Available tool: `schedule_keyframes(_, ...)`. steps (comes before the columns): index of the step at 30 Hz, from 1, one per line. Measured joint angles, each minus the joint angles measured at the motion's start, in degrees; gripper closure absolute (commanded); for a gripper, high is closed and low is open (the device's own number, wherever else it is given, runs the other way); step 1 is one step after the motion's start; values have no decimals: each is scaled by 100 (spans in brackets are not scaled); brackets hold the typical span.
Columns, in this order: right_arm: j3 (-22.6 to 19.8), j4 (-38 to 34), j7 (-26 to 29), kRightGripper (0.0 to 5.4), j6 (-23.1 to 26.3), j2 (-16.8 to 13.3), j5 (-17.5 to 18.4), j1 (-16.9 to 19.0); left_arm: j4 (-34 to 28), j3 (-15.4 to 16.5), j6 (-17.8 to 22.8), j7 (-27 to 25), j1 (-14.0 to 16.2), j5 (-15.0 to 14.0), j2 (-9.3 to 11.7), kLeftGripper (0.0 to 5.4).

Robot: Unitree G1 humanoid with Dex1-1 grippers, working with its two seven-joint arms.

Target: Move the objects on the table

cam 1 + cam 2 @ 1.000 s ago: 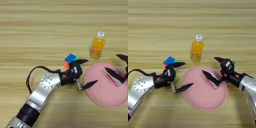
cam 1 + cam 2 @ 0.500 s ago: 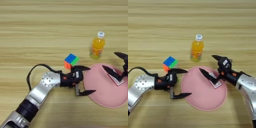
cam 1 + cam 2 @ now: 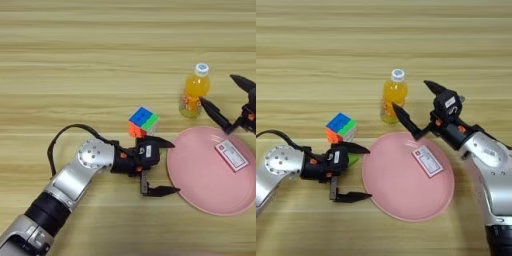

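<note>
The multicoloured puzzle cube (image 3: 143, 121) sits left of the large pink plate (image 3: 200, 185). My left gripper (image 3: 171, 167) stands open just below the cube, at the plate's left rim, with nothing between its fingertips. A bit of the green block (image 3: 354, 159) shows behind its upper finger. The pink-white card (image 3: 427, 161) lies flat on the plate. The orange juice bottle (image 3: 393, 98) stands upright behind the plate. My right gripper (image 3: 410, 94) is wide open just right of the bottle, its lower fingertip close to the bottle's middle; I cannot tell if they touch.
The wooden table (image 3: 75, 60) stretches bare to the far side and to the left. A black cable (image 3: 65, 137) loops off my left forearm.
My right gripper has lifted off the plate and moved toward the bottle, leaving the card lying there. My left gripper has dropped from beside the cube toward the plate's near-left rim.
</note>
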Motion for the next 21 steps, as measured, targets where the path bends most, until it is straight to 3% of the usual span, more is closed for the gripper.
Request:
schedule_keyframes(5, -246, -243, -528, 1, -352, 362, 99, -389, 51, 12, -1, -38, -23, -4, 1, 0)
schedule_keyframes(11, -457, -190, -1189, 1, -678, 527, -58, -898, 109, 19, -2, -82, -71, -4, 9, 0)
schedule_keyframes(21, -405, 104, -1566, 1, -1169, 633, -486, -1070, 129, 90, 77, -78, -204, -2, -13, 0)
